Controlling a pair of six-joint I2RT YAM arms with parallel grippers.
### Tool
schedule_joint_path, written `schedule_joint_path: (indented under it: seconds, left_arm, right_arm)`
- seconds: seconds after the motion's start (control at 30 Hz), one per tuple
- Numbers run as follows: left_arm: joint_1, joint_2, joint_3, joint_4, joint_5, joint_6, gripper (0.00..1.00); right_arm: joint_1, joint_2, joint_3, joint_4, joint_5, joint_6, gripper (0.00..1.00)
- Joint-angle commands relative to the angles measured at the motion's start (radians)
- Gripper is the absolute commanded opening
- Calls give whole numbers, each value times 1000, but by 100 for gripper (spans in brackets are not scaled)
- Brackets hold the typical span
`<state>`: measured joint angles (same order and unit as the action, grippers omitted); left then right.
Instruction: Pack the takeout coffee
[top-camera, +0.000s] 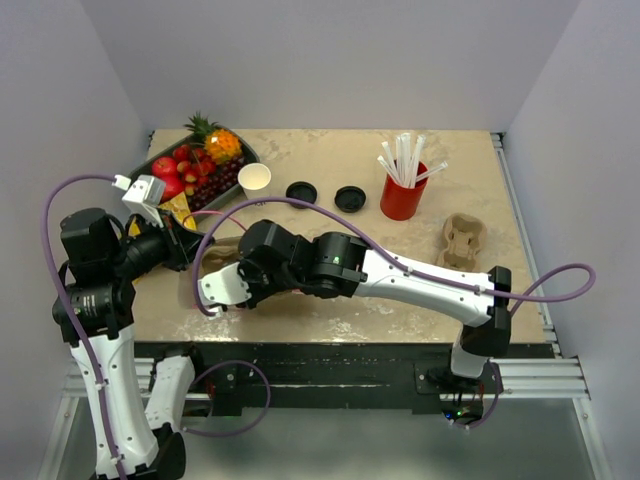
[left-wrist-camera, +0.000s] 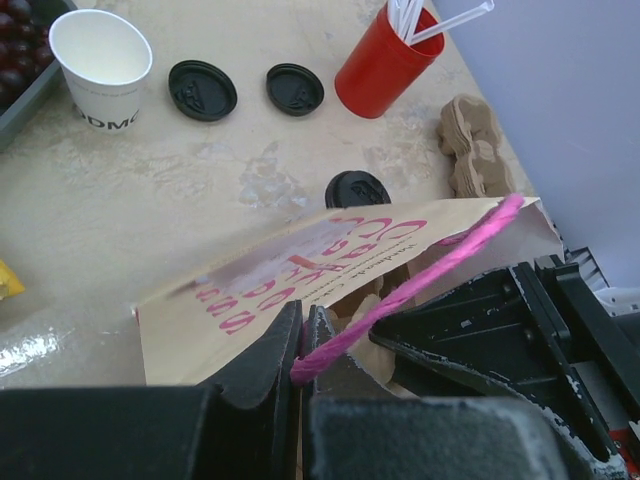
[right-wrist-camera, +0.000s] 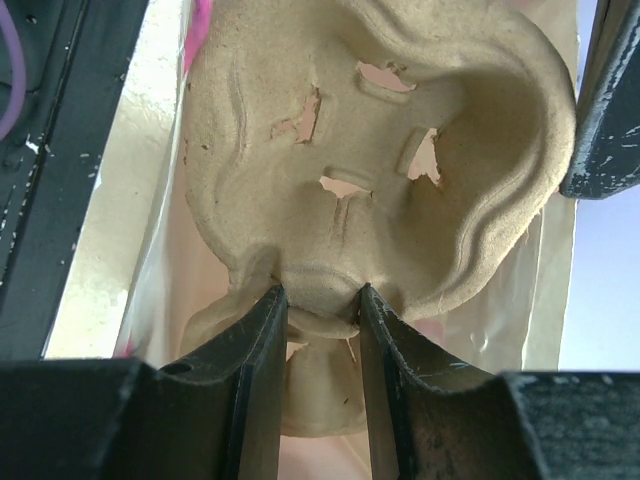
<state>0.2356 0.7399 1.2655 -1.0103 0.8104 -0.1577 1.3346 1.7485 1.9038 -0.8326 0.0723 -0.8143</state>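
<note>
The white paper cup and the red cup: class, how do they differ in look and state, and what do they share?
The white paper cup is empty; the red cup holds white straws. The white paper cup carries dark lettering; the red cup looks plain. Both stand upright and lidless on the table.

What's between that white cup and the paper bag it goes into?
The mouth of the paper bag is taken: the right fingers hold a cardboard carrier inside it. Toward the white cup, only a black lid lies on the table by the bag.
</note>
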Motion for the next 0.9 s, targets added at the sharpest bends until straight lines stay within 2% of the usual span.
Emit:
schedule_joint_path:
  seconds: [0.0, 0.47, 0.87]
  left_arm:
    - [10, 1, -3, 13, -27, -29, 0]
    - [16, 21, 66, -34, -25, 0, 0]
    - [14, 67, 167, -139, -42, 47, 0]
  right_arm:
    - [9, 5, 52, 15, 18, 30, 26]
    - [9, 51, 64, -10, -2, 0, 25]
    - [9, 163, 224, -137, -26, 59, 24]
